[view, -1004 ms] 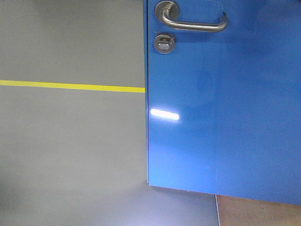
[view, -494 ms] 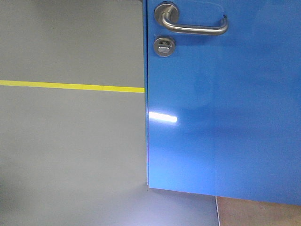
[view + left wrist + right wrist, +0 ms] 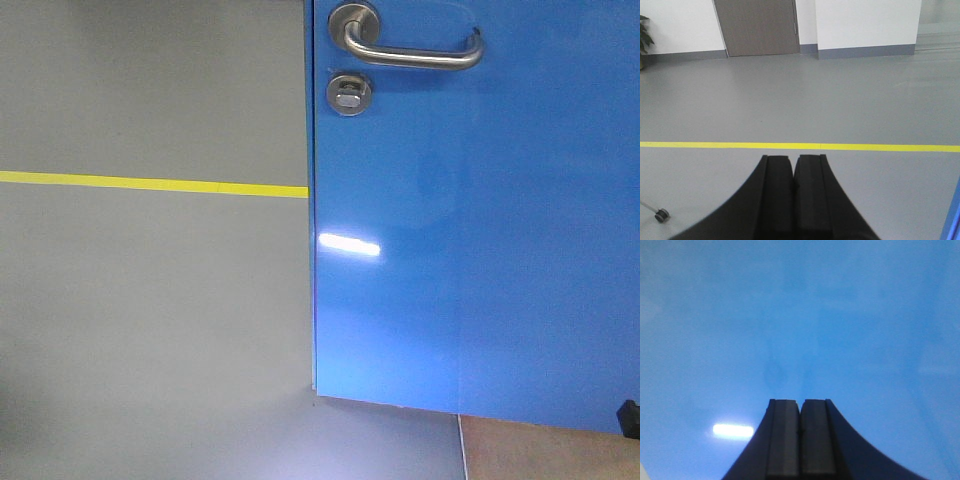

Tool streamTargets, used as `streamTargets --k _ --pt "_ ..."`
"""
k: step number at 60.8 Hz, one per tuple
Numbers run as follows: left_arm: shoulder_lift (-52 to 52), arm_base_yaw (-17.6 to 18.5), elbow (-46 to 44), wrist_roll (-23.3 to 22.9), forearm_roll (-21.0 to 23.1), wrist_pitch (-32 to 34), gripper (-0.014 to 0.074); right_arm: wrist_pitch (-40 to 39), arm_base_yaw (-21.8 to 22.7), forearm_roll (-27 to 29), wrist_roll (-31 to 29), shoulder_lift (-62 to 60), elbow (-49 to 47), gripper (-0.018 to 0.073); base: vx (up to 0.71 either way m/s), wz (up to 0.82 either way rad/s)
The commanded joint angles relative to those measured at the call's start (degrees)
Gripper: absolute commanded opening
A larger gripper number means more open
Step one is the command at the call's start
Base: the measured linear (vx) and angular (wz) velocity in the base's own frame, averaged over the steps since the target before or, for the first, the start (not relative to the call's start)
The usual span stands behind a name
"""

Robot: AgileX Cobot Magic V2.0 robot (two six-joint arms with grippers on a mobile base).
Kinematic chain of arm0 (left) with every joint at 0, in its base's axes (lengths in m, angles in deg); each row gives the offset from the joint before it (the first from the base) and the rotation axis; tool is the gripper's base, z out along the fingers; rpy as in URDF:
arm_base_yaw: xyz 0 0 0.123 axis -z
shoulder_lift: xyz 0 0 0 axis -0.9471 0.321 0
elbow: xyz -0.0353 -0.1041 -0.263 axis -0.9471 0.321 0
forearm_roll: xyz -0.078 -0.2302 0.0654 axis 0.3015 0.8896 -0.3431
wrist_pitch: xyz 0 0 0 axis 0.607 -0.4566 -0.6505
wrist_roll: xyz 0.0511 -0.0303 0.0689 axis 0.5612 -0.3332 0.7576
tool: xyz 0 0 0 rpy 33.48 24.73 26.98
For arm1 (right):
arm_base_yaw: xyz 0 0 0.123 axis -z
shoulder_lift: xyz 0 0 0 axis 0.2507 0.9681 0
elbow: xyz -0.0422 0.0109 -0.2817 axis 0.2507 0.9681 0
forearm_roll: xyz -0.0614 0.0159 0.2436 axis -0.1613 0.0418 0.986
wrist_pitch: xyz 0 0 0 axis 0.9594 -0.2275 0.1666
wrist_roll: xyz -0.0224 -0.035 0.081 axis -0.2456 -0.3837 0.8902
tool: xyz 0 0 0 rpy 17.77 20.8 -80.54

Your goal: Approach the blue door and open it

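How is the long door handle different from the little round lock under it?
The handle is a long bent bar that runs sideways across the blue door; the lock is a small round knob. The handle sits higher and the lock sits just below it. The handle reaches far to the right, while the lock stays close to the door's edge. Both are silver metal.

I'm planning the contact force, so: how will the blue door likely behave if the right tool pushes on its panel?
The blue door looks rigid and flat, so it should swing rather than flex. Its glossy face, showing a lamp reflection, is probably slippery to the shut right tool. Being tall, it is likely heavy.
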Motion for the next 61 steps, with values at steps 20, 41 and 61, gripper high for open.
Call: streamTargets --k 20,41,61 --pt "-0.83 0.10 0.27 -0.14 0.46 4.91 0.0070 -7.09 0.21 3.66 -8.20 -0.92 1.17 0.0002 0.00 0.00" --pt "-0.83 0.10 0.27 -0.14 0.46 4.91 0.0070 -7.03 0.21 3.76 -8.20 -0.92 1.17 0.0002 0.00 0.00" --pt "-0.83 0.10 0.27 -0.14 0.46 4.91 0.0070 -7.03 0.21 3.72 -8.20 -0.92 1.17 0.0002 0.00 0.00"
